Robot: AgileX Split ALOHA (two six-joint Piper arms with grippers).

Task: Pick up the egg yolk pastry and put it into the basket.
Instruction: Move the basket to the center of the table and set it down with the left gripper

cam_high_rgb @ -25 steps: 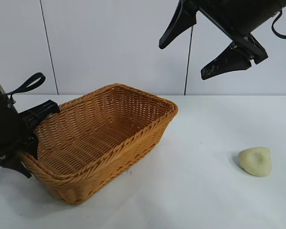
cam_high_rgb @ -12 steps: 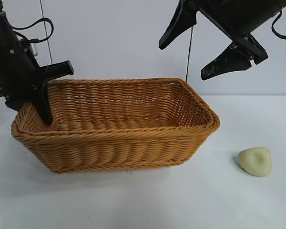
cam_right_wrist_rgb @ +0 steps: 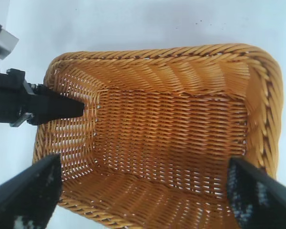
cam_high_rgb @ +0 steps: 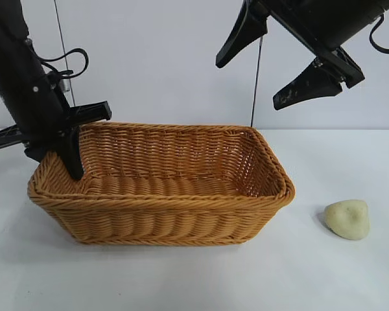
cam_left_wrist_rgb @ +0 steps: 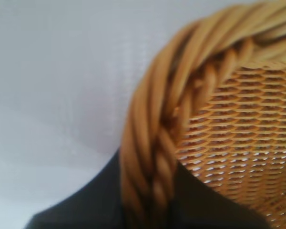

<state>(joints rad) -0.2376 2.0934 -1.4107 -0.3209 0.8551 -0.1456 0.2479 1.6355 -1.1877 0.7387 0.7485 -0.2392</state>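
Basket (cam_high_rgb: 162, 194): woven golden wicker, braided rim pinched in left gripper (cam_high_rgb: 68, 159) jaws
Right gripper (cam_high_rgb: 272, 68): jaws spread, above basket
Pastry (cam_high_rgb: 347, 219): matte cream lump, outside both jaws
Table (cam_high_rgb: 298, 272): white

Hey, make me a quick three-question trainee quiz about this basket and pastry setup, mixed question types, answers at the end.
1. True or false: the pastry lies inside the basket.
2. Multiple choice: the left claw is
A. hanging open above the pastry
B. shut on the basket's rim at its end farthest from the pastry
C. resting flat on the table
3. Fill in: the right claw hangs high above the table with its jaws ____.

Key:
1. False; the pastry sits on the table, apart from the basket, off the end away from the left claw.
2. B
3. open
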